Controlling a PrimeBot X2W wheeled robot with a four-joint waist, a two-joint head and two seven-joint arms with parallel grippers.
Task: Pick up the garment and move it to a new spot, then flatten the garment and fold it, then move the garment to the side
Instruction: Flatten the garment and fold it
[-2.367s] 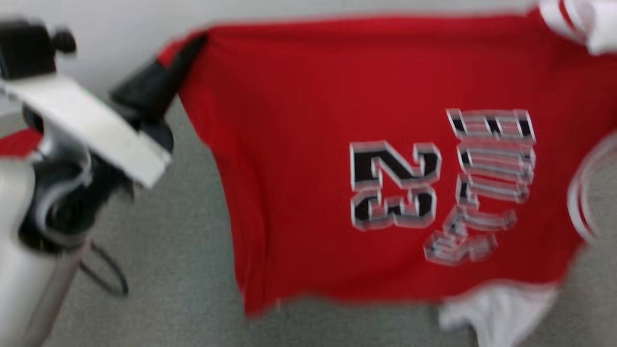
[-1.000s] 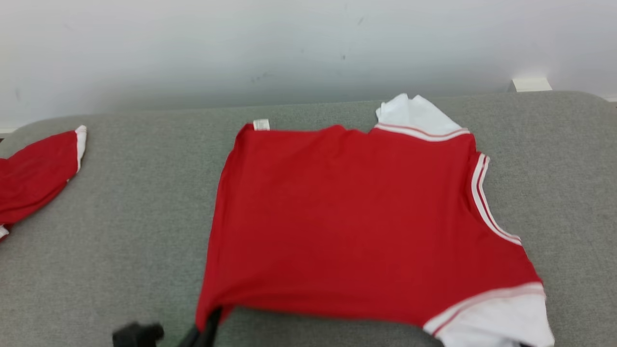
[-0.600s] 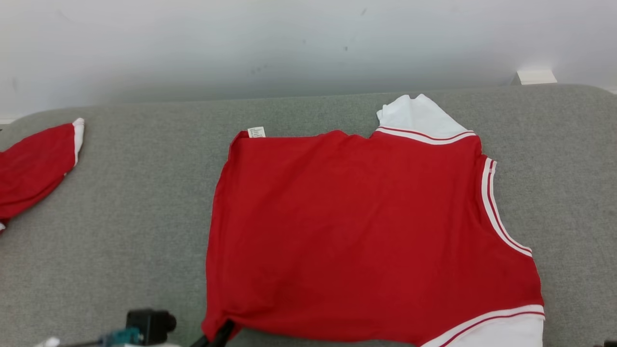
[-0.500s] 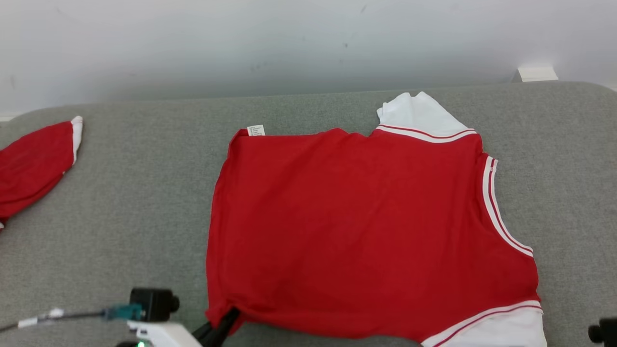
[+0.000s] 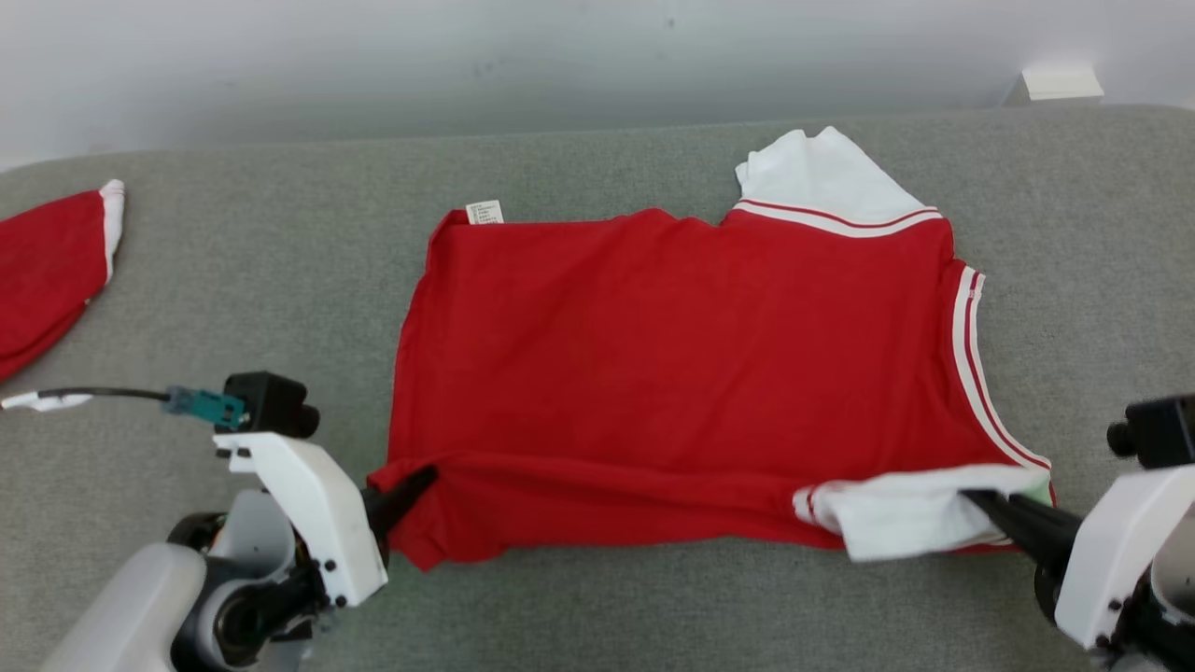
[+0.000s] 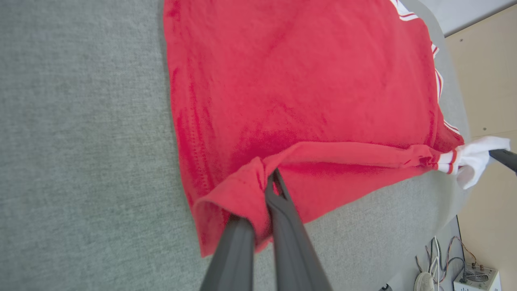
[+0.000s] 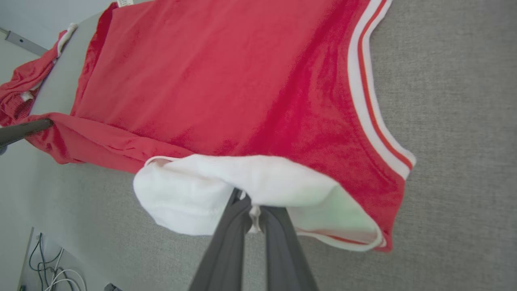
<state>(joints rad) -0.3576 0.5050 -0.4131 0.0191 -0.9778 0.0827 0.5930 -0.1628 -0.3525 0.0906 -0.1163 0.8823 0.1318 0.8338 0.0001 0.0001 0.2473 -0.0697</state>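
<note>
Two grips on the jersey (image 5: 672,355), spread flat at centre of the counter (image 5: 261,280): left end effector (image 5: 422,478) clamped on its 7 o'clock corner, right end effector (image 5: 978,498) clamped on the white sleeve (image 5: 896,509) at 5 o'clock; near edge rolled over.

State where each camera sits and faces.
Head view: above, facing down at the red white-trimmed jersey on the grey fabric table; left gripper, right gripper at lower corners.
Left wrist view: along its fingers, pinching the red hem corner.
Right wrist view: along its fingers, pinching the white sleeve.
Each wrist view shows the other gripper's tip.
</note>
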